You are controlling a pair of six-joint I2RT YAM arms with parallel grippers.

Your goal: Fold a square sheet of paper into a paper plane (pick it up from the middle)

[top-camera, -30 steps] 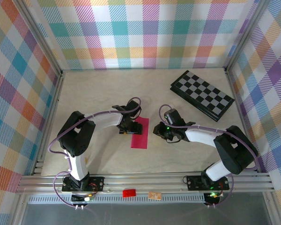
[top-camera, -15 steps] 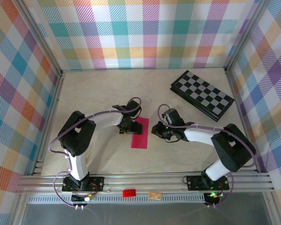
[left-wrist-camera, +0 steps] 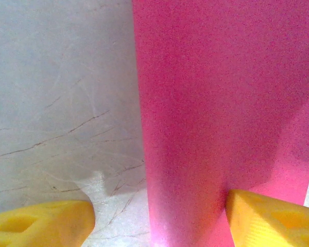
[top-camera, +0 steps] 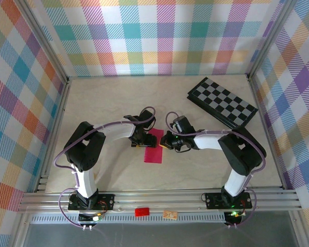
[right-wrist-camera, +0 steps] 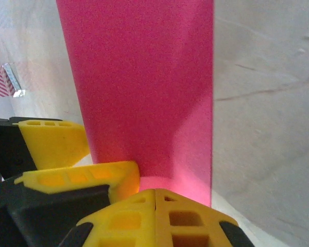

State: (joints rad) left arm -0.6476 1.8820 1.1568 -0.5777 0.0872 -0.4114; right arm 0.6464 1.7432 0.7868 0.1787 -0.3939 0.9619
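Right gripper [top-camera: 164, 144]: is travelling left, from well to the right of the square sheet of paper [top-camera: 153, 154] to that sheet's right edge. Its jaws have closed, and the fingertips are now meeting flush against each other there. Right arm: is stretching and swinging toward the sheet.

We find the paper [top-camera: 154, 147] lying on the bench [top-camera: 103, 98], midway between the two arms and nearer the front than the back. The left end effector [top-camera: 142, 143] straddles its left edge, one finger over the paper and the other over the bench beside it. The right end effector [top-camera: 165, 144] sits opposite, at the right edge. The checkerboard [top-camera: 222, 103] lies behind and to the right, well apart from the paper. A tag [top-camera: 141, 211] rests on the front rail [top-camera: 56, 218], between the arm bases.
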